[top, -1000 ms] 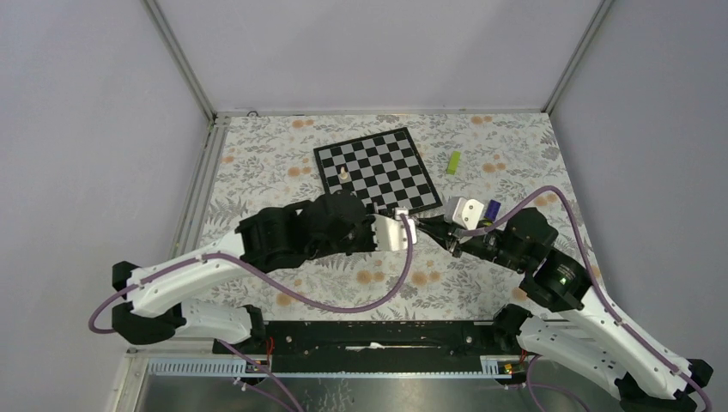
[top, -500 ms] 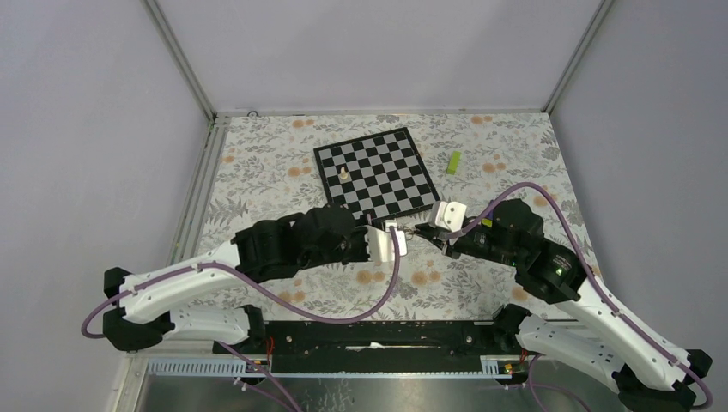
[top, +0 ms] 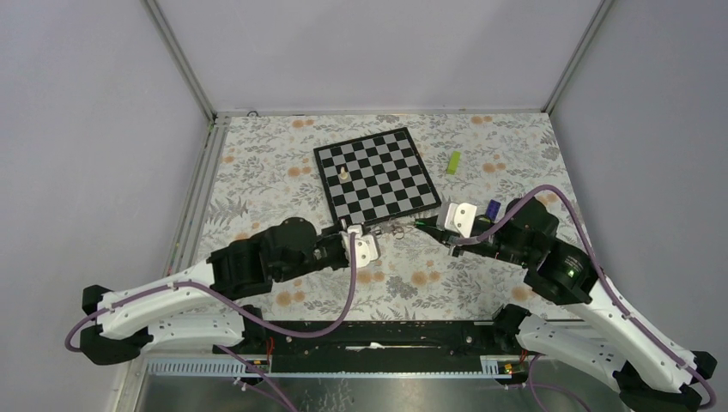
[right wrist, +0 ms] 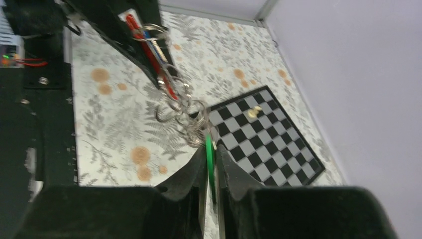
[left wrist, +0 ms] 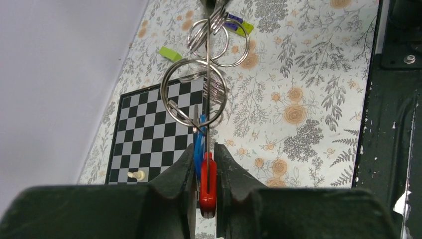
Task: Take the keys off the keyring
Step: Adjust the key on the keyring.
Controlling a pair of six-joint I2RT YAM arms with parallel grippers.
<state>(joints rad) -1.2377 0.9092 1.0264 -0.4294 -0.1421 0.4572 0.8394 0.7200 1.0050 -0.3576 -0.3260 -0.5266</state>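
The keyring (left wrist: 194,94) is a chain of silvery rings stretched in the air between my two grippers, seen from above in the top view (top: 393,228). My left gripper (left wrist: 203,148) is shut on its red tag (left wrist: 208,181), with a blue key (left wrist: 200,144) pinched beside it. My right gripper (right wrist: 211,147) is shut on the green head of a key (right wrist: 210,159) at the other end of the rings (right wrist: 184,112). In the top view the left gripper (top: 365,239) and the right gripper (top: 427,225) face each other just below the chessboard.
A chessboard (top: 378,172) with one white pawn (top: 344,173) lies behind the grippers. A lime-green block (top: 452,162) lies to its right. A purple-and-yellow block (top: 493,209) sits by the right arm. The floral cloth (top: 257,172) covers the table.
The left gripper has moved slightly to the left and the right gripper has hardly moved. The gap between them has widened slightly and the rings are now stretched out.
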